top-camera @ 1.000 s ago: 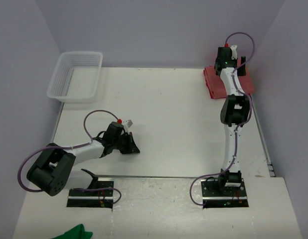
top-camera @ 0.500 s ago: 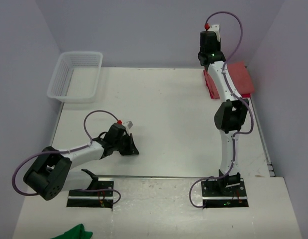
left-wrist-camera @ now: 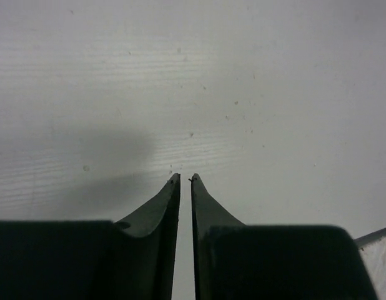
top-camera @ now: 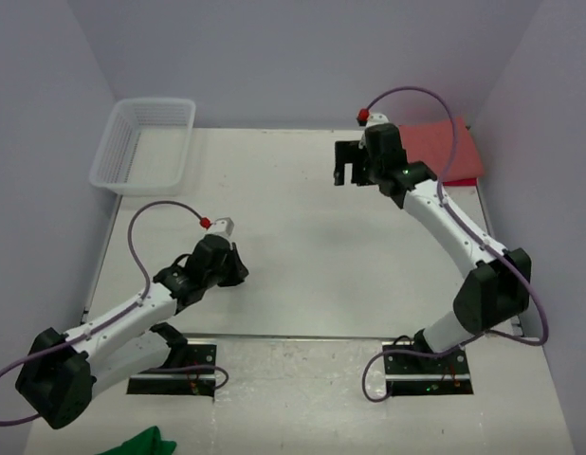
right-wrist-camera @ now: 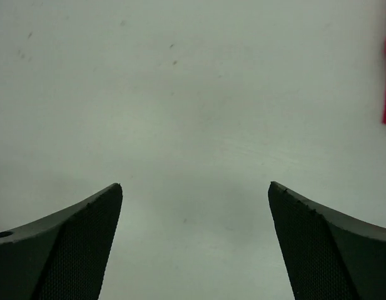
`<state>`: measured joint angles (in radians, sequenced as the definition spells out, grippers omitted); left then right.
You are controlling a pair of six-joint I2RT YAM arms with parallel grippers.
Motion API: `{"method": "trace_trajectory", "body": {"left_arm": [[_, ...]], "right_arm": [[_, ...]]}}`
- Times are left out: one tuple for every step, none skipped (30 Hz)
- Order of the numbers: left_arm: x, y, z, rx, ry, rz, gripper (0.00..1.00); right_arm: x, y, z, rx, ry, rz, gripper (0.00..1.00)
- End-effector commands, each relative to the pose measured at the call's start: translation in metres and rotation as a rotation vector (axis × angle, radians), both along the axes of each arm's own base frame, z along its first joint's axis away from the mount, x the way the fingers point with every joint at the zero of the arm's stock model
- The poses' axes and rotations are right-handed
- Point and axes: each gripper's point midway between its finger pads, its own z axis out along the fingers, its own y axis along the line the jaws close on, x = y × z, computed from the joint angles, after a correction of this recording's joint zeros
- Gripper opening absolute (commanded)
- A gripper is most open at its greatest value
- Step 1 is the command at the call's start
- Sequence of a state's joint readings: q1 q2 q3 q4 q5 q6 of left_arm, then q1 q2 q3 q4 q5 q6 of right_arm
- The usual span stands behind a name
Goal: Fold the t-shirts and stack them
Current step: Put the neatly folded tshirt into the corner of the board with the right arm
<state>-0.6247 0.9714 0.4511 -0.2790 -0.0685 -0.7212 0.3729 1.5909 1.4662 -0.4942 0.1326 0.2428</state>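
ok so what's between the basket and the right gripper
Nothing. In the top view, the stretch of table from the basket to the right gripper is bare white surface.

Your left arm [top-camera: 132, 318] lies low, stretched over the near left part of the table [top-camera: 302, 256]. Its wrist tips the left gripper [left-wrist-camera: 185, 178] down at the tabletop, jaws nearly together with only a thin slit between them. Your right arm [top-camera: 454, 223] reaches from the table's near right edge towards its far middle. There the right gripper [right-wrist-camera: 194, 185] hangs above the surface, jaws spread wide.
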Motion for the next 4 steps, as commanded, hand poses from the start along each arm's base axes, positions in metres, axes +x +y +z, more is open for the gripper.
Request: {"method": "trace_trajectory", "body": {"left_arm": [[0.018, 0.023, 0.028, 0.072, -0.128, 0.103, 0.15], [0.019, 0.027, 0.030, 0.086, -0.144, 0.115, 0.22], [0.021, 0.030, 0.035, 0.090, -0.162, 0.129, 0.26], [0.023, 0.034, 0.040, 0.096, -0.179, 0.144, 0.33]], "right_arm": [[-0.036, 0.040, 0.022, 0.139, -0.102, 0.122, 0.99], [-0.044, 0.045, 0.021, 0.170, -0.090, 0.148, 0.99], [-0.057, 0.053, 0.011, 0.189, -0.062, 0.176, 0.99], [-0.068, 0.055, 0.021, 0.209, -0.096, 0.194, 0.99]]}}
